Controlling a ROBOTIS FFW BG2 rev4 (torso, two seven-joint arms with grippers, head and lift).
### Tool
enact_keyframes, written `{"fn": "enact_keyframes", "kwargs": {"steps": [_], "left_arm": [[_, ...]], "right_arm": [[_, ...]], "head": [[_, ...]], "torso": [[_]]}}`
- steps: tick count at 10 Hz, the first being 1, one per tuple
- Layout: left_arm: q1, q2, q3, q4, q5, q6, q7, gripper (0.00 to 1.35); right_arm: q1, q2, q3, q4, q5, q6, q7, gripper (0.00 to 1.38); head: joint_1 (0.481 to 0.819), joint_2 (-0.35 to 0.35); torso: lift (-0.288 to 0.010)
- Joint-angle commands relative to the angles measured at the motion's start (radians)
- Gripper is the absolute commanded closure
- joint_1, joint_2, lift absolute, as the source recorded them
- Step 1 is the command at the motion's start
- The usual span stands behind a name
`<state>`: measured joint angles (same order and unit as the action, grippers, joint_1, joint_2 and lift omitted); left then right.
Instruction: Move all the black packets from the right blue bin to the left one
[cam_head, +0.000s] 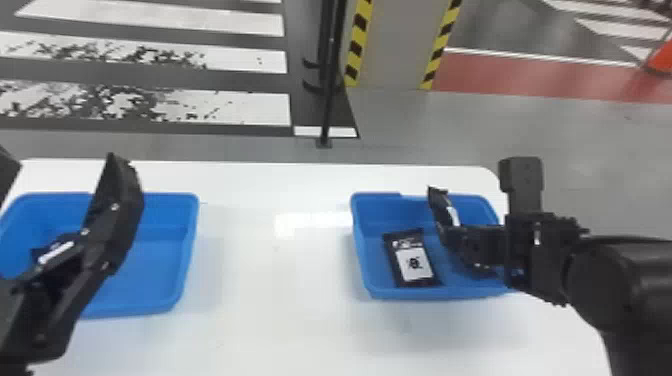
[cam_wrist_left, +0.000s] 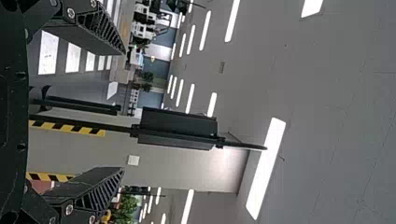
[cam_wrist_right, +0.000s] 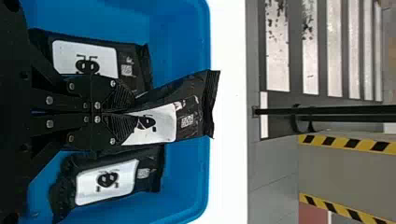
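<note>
A: Your right pincer (cam_wrist_right: 134, 112) is pinched nearly closed on one black packet (cam_wrist_right: 189, 105), over the right blue bin (cam_head: 372, 292). Why hold it there?

B: You have it by the near part, fingers overlapping the white label, so the far end sticks out ahead. That probably gives you a firm bite on the filled body rather than on the thin crimped edge, though the loose end may swing or droop.

A: And the two packets beside it?

B: You have one on the left (cam_wrist_right: 84, 58), lying label up, and one on the right (cam_wrist_right: 108, 181). The held one sits between them in the wrist view; whether it touches either, you can't tell. If you take it out, lift straight up first, I'd say, so you don't drag a neighbour over the rim.

A: What is your left pincer (cam_wrist_left: 124, 109) doing?

B: It holds nothing, its fingers spread wide, and it is by the left blue bin (cam_head: 187, 250). Behind it in there you can make out what looks like another packet (cam_head: 56, 252), partly hidden.

A: So you're mid-job?

B: Likely: three packets remain on the right side, counting the held one. Your next move is letting that go in the right bin, with the left arm kept out of the way.
</note>
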<state>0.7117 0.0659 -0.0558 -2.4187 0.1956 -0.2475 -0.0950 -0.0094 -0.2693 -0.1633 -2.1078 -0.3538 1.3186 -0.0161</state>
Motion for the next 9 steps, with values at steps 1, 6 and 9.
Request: {"fn": "enact_keyframes", "kwargs": {"steps": [1, 6, 9], "left_arm": [[0.000, 0.000, 0.000, 0.000, 0.000, -0.003, 0.000, 0.16], [-0.010, 0.005, -0.014, 0.000, 0.020, -0.008, 0.003, 0.15], [-0.022, 0.012, -0.032, 0.000, 0.030, 0.068, 0.003, 0.15]], "right_arm": [[0.019, 0.002, -0.002, -0.063, -0.029, -0.042, 0.001, 1.16], [0.049, -0.001, 0.109, -0.139, -0.179, -0.239, 0.183, 1.16], [0.000, -0.028, 0.293, -0.159, -0.256, -0.298, 0.200, 1.16]], "head": [[0.695, -0.166], [0.695, -0.049], [0.687, 0.100]], "torso": [[-0.140], [-0.140], [-0.140]]}}
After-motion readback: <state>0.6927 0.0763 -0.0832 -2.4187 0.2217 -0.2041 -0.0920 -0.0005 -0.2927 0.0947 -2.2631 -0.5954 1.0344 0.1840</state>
